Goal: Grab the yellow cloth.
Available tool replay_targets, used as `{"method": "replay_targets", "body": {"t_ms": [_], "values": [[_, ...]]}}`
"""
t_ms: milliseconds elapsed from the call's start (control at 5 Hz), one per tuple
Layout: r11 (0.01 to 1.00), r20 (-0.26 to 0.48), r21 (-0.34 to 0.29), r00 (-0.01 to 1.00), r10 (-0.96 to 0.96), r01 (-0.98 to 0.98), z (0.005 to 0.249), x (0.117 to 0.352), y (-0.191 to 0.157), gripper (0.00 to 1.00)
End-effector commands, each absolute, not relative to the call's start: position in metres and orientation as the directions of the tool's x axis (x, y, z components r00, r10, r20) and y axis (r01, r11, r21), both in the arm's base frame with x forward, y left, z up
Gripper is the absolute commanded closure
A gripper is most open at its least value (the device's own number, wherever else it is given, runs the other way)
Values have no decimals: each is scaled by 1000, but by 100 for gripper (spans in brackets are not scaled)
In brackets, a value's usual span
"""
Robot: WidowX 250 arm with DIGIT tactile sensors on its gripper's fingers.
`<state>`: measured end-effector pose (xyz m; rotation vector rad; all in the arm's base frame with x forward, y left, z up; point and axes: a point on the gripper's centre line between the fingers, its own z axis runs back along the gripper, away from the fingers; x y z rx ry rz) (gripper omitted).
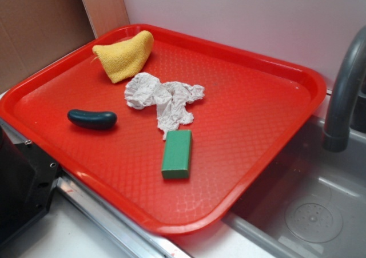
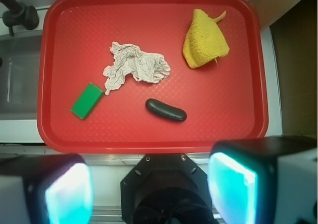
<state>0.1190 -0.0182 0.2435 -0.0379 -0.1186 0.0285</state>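
Observation:
The yellow cloth (image 1: 124, 55) is bunched in a rounded wedge at the far left corner of the red tray (image 1: 269, 98). In the wrist view the cloth (image 2: 204, 40) lies at the tray's (image 2: 233, 100) upper right. My gripper (image 2: 151, 191) is open and empty, high above and off the tray's near edge, far from the cloth. Its two fingers (image 2: 233, 189) show cyan pads at the bottom of the wrist view, wide apart. The gripper does not show in the exterior view.
On the tray lie a crumpled white paper (image 1: 163, 98), a green block (image 1: 176, 154) and a dark green cucumber-like piece (image 1: 92, 119). A grey faucet (image 1: 346, 92) and a sink (image 1: 314, 212) are on the right. The robot's black base (image 1: 20, 183) is at the lower left.

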Motion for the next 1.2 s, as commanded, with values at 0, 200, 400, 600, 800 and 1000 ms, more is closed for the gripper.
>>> {"method": "replay_targets", "body": {"t_ms": [0, 200, 400, 600, 800, 1000], "values": [[999, 118, -39, 993, 31, -26, 244, 119, -18, 0], [992, 132, -20, 983, 124, -123, 235, 132, -9, 0], [986, 160, -33, 973, 168, -164, 226, 141, 3, 0], [973, 163, -23, 960, 228, -228, 213, 156, 19, 0], [969, 167, -35, 955, 246, -244, 191, 178, 46, 0], [946, 174, -2, 932, 319, -323, 167, 204, 69, 0]]}}
